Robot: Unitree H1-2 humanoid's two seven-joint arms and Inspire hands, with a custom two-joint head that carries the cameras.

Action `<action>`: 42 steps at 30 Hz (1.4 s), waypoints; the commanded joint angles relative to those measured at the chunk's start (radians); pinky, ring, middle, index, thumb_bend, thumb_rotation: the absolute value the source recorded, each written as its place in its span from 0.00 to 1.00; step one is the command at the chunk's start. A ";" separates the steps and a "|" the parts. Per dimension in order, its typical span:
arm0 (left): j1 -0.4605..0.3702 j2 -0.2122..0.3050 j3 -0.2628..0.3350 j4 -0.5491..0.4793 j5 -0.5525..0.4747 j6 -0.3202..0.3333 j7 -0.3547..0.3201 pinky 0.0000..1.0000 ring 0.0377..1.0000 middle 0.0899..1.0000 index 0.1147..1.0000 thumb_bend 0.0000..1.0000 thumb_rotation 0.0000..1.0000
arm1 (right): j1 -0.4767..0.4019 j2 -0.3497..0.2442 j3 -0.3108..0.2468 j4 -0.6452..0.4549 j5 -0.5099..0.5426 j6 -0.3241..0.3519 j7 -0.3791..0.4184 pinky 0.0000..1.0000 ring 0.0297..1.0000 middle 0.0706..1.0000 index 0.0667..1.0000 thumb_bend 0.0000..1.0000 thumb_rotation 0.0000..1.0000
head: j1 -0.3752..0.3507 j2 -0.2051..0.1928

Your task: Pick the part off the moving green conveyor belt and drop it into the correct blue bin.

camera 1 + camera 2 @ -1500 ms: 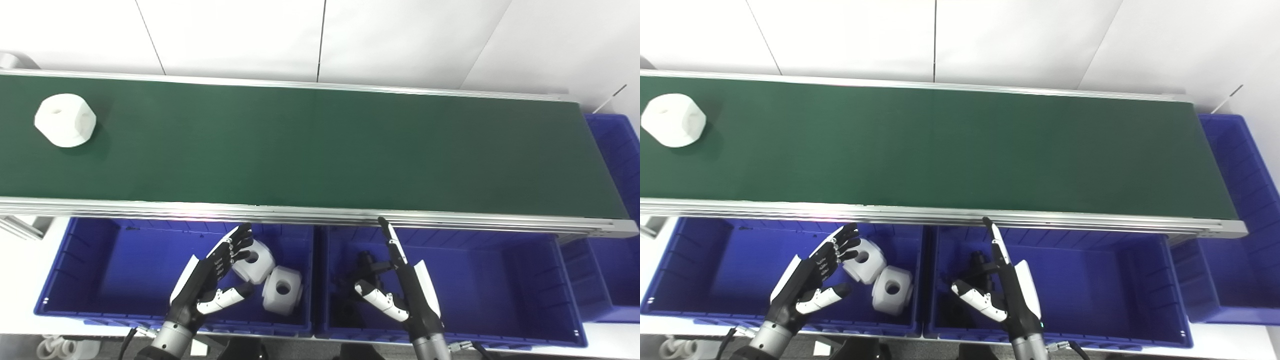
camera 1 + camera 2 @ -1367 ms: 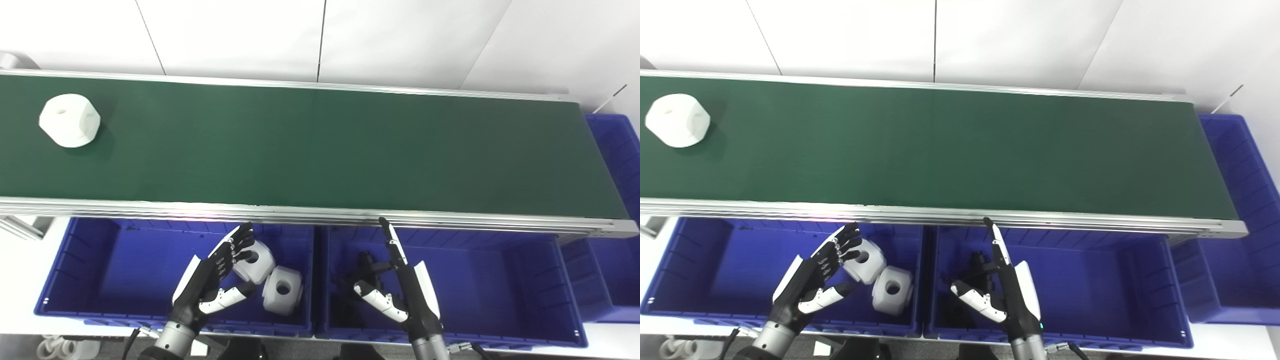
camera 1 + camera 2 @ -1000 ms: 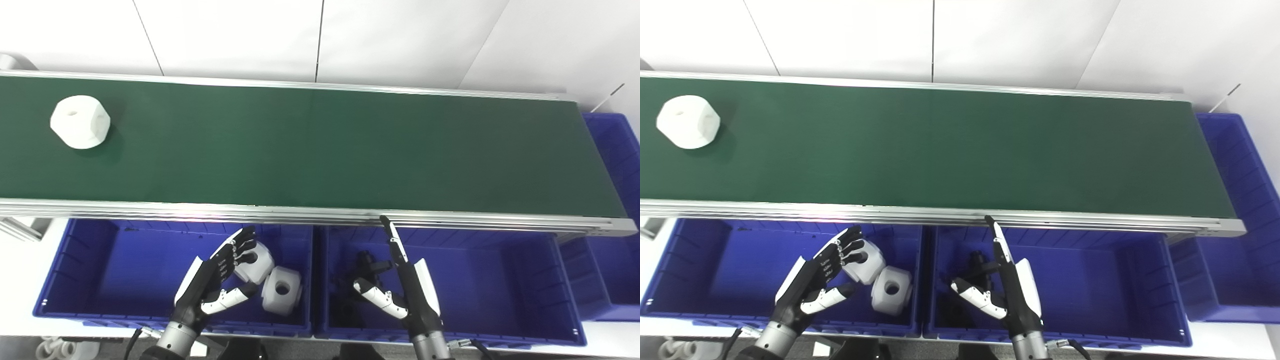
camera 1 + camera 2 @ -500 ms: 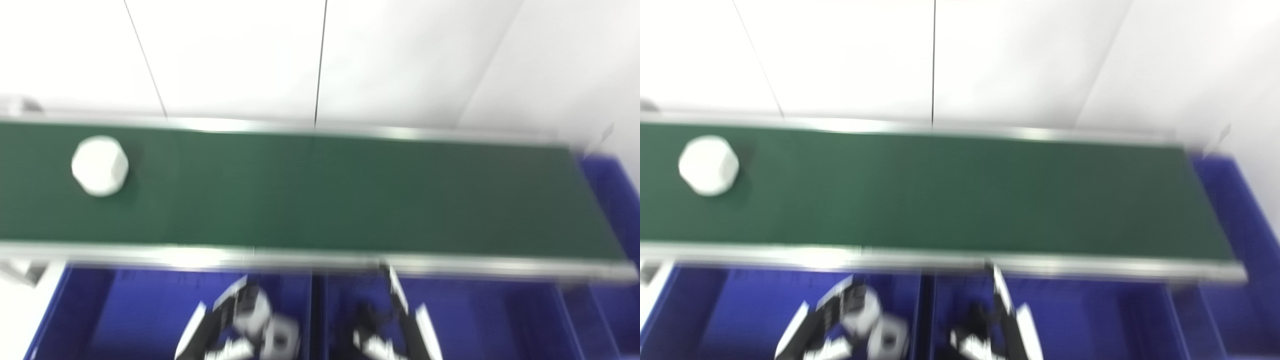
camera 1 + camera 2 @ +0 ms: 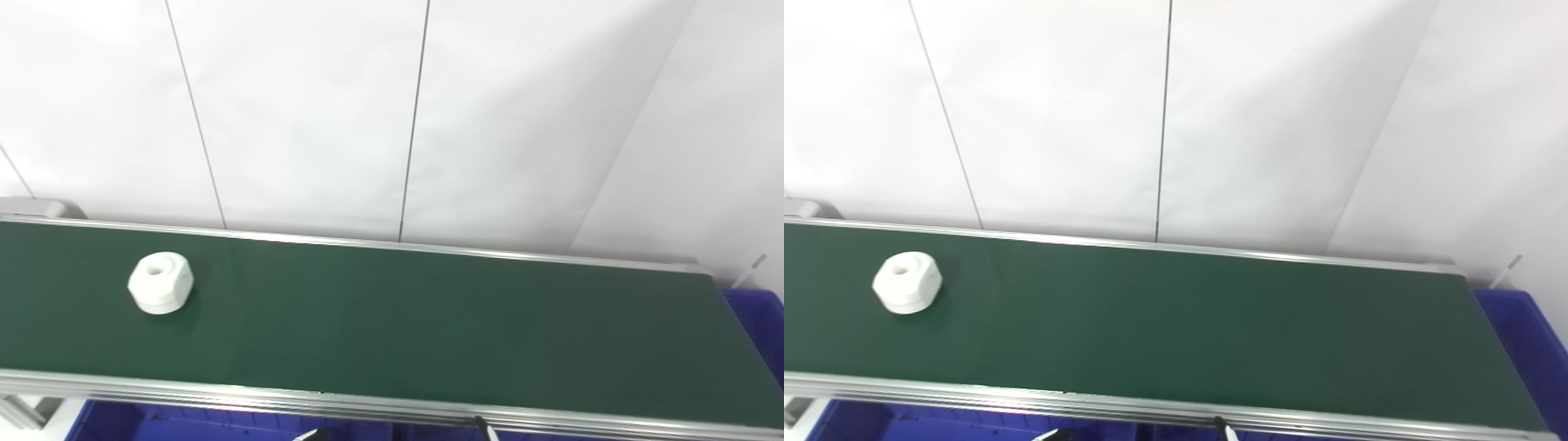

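A white hexagonal part with a round hole (image 5: 160, 283) lies on the green conveyor belt (image 5: 429, 312), near its left end; it also shows in the right eye view (image 5: 907, 283). Only the tips of my hands show at the bottom edge, below the belt's front rail. A tip of my left hand (image 5: 311, 434) is left of centre and a fingertip of my right hand (image 5: 482, 427) is right of centre. Both are far from the part. Whether either hand is open or shut is hidden.
The belt's silver front rail (image 5: 367, 404) runs across the bottom. A strip of a blue bin (image 5: 184, 422) shows under it at the left. Another blue bin (image 5: 759, 318) stands past the belt's right end. A white panelled wall is behind.
The camera has tilted up, so the bins and hands have slid almost out of the picture. The white part has travelled to the right along the belt.
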 commanded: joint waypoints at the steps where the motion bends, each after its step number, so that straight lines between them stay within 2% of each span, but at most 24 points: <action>1: -0.007 0.004 -0.003 -0.031 -0.007 -0.017 0.018 0.73 0.82 0.85 0.81 0.83 0.55 | -0.009 -0.008 0.006 -0.010 0.002 -0.060 -0.026 0.95 1.00 1.00 1.00 0.85 0.74 | 0.000 0.001; 4: 0.000 0.019 -0.018 -0.068 -0.002 -0.017 0.024 0.73 0.82 0.85 0.81 0.85 0.56 | -0.016 -0.016 0.012 -0.003 0.012 -0.060 -0.026 0.91 1.00 1.00 1.00 0.86 0.73 | 0.042 -0.009; 7: 0.009 0.029 -0.019 -0.110 -0.013 -0.017 0.006 0.72 0.80 0.83 0.80 0.87 0.56 | -0.020 -0.019 0.010 0.004 0.018 -0.060 -0.019 0.94 0.99 1.00 1.00 0.86 0.73 | 0.078 -0.023; 12: 0.034 0.054 -0.012 -0.232 -0.020 -0.017 -0.007 0.69 0.78 0.82 0.78 0.88 0.54 | -0.022 -0.021 0.005 0.010 0.007 -0.060 -0.014 0.95 1.00 1.00 1.00 0.86 0.74 | 0.119 -0.040; 13: 0.035 0.067 -0.016 -0.269 -0.009 -0.017 0.008 0.69 0.78 0.82 0.78 0.88 0.54 | -0.023 -0.023 0.008 0.010 0.019 -0.060 -0.009 0.95 1.00 1.00 1.00 0.86 0.74 | 0.132 -0.044; 15: 0.031 0.089 -0.021 -0.322 0.011 -0.017 0.032 0.68 0.77 0.82 0.78 0.87 0.55 | -0.026 -0.025 0.010 0.012 0.028 -0.060 -0.006 0.99 1.00 1.00 1.00 0.86 0.73 | 0.140 -0.046; 20: 0.009 0.134 -0.005 -0.398 0.016 -0.017 0.039 0.67 0.74 0.78 0.75 0.85 0.59 | -0.037 -0.028 0.020 0.023 0.017 -0.060 -0.018 0.97 1.00 1.00 1.00 0.84 0.73 | 0.141 -0.053; 23: -0.010 0.149 0.018 -0.420 0.007 -0.017 0.037 0.63 0.71 0.77 0.72 0.84 0.56 | -0.039 -0.030 0.021 0.025 0.000 -0.060 -0.022 1.00 1.00 1.00 1.00 0.85 0.76 | 0.140 -0.053; 25: -0.027 0.162 0.020 -0.430 0.025 -0.017 0.062 0.62 0.71 0.76 0.72 0.83 0.54 | -0.040 -0.030 0.022 0.024 0.002 -0.060 -0.022 0.99 1.00 1.00 1.00 0.85 0.76 | 0.137 -0.053; 27: -0.039 0.162 0.049 -0.450 -0.002 -0.017 0.037 0.65 0.72 0.77 0.72 0.82 0.48 | -0.042 -0.032 0.025 0.023 0.003 -0.060 -0.022 0.99 1.00 1.00 1.00 0.85 0.75 | 0.135 -0.054; 31: -0.078 0.187 0.087 -0.476 0.011 -0.017 0.016 0.68 0.76 0.79 0.74 0.81 0.47 | -0.046 -0.032 0.026 0.024 -0.005 -0.060 -0.034 0.99 1.00 1.00 1.00 0.86 0.75 | 0.136 -0.053; 34: -0.099 0.196 0.120 -0.490 0.015 -0.017 -0.011 0.71 0.79 0.82 0.77 0.79 0.41 | -0.045 -0.032 0.023 0.026 -0.018 -0.060 -0.038 0.99 1.00 1.00 1.00 0.88 0.77 | 0.138 -0.051; 37: -0.152 0.195 0.169 -0.481 0.068 -0.017 -0.009 0.73 0.81 0.85 0.79 0.78 0.37 | -0.046 -0.040 0.031 0.021 -0.006 -0.060 -0.042 1.00 1.00 1.00 1.00 0.87 0.75 | 0.140 -0.048; 39: -0.192 0.195 0.202 -0.462 0.117 -0.017 -0.013 0.77 0.84 0.87 0.82 0.81 0.39 | -0.047 -0.044 0.035 0.021 -0.012 -0.060 -0.048 1.00 0.99 0.99 1.00 0.87 0.75 | 0.140 -0.042; 42: -0.248 0.197 0.246 -0.427 0.160 -0.007 -0.046 0.84 0.89 0.91 0.87 0.82 0.37 | -0.046 -0.048 0.035 0.015 -0.014 -0.060 -0.044 1.00 0.97 0.97 1.00 0.87 0.77 | 0.137 -0.029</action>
